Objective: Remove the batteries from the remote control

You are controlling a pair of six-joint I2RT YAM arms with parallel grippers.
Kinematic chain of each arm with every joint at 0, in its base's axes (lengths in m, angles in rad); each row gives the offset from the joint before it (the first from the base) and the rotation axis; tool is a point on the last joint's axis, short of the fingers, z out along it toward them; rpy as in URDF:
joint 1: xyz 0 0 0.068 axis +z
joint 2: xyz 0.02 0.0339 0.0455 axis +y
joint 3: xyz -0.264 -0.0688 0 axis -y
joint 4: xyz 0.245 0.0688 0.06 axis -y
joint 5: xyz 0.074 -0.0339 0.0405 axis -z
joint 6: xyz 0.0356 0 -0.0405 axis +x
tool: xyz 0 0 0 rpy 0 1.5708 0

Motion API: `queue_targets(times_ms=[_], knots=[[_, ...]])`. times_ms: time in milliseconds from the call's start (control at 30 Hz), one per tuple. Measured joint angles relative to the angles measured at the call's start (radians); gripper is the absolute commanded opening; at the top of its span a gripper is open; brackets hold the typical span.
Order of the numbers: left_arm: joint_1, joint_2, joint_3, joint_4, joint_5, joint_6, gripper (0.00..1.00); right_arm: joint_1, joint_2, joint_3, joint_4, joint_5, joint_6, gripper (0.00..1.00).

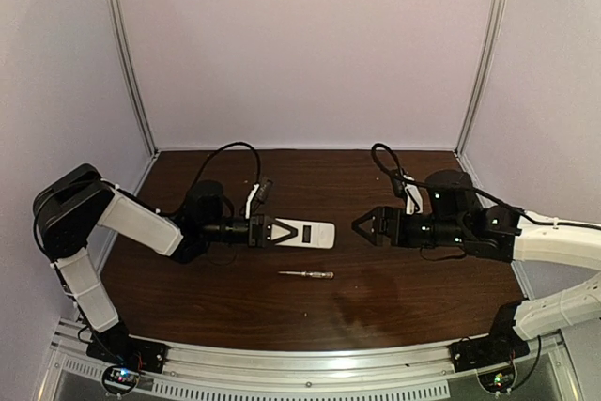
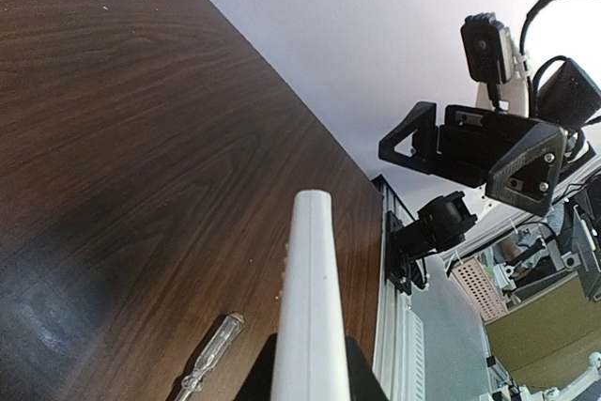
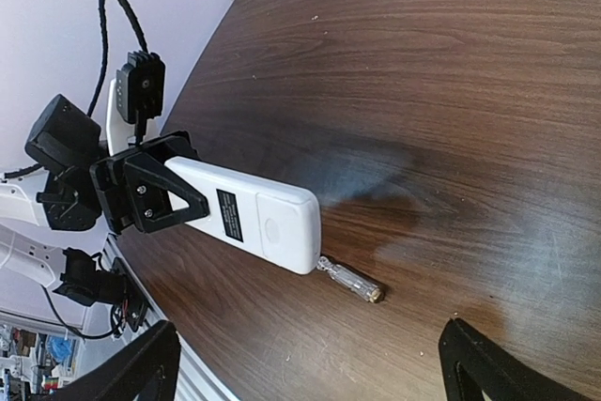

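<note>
A dark wood table (image 1: 376, 307) stands inside pale lilac walls, with metal posts in the far corners. The remote control (image 1: 306, 233) is over the middle of the table. Its long axis runs left to right, and its free end points right.

The left gripper (image 1: 268, 231) is clamped on the remote's left end and appears to hold it clear of the wood. The right gripper (image 1: 366, 225) faces that free end from just to the right, apart from it, with its jaws spread wide and nothing between them. A screwdriver (image 1: 306, 274) lies flat on the table on the near side of the remote, roughly parallel to it.

The batteries are not visible in any view. The left fingers cover the remote's held end.

From above, the remote's broad face is only a white strip with a small dark mark. The right wrist view shows that face more plainly, with a dark label and a rounded panel outline near the free end. There the remote hides all but one end of the screwdriver. That view also cuts off its own fingers at the bottom corners.

The left wrist view shows the remote edge-on as a thin white bar, so its faces cannot be read. Beyond it, the other gripper looks back, open.
</note>
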Motion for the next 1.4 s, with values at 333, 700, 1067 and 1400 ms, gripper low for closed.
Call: queue_targets(times_ms=[333, 700, 1067, 1400], knots=[[0.000, 0.000, -0.027, 0.063, 0.001, -0.063, 0.00, 0.077, 0.077, 0.000, 0.018, 0.004, 0.046, 0.97], [0.000, -0.008, -0.027, 0.076, 0.014, -0.096, 0.00, 0.136, 0.189, 0.035, 0.063, 0.067, 0.072, 0.94], [-0.019, -0.029, -0.040, 0.079, 0.035, -0.120, 0.00, 0.126, 0.323, 0.125, 0.100, 0.108, 0.066, 0.76], [-0.024, -0.029, -0.042, 0.084, 0.042, -0.132, 0.00, 0.109, 0.355, 0.136, 0.138, 0.060, 0.046, 0.59]])
